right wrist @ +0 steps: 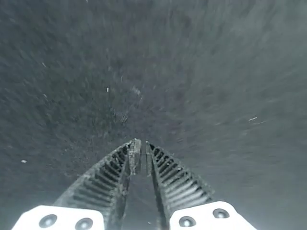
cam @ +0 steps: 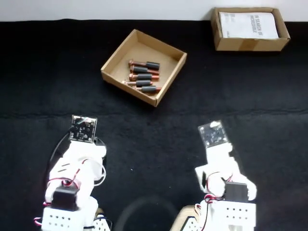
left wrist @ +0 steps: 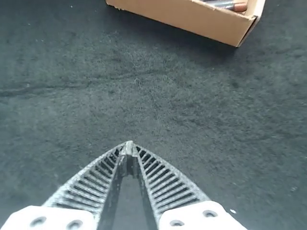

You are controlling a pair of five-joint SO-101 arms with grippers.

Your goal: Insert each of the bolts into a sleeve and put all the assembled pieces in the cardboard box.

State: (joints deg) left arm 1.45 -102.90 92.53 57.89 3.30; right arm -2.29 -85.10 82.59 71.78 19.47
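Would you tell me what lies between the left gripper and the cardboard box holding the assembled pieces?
Nothing but bare black cloth: in the left wrist view, it runs unbroken from the left gripper to the near wall of the cardboard box.

Table (cam: 202, 96): covered in black cloth, with a faint crease running across its middle.
Cardboard box (cam: 144, 50): open-topped, turned at an angle, at the far middle of the table.
Second box (cam: 245, 44): shallow, at the far right edge, well apart from the first.
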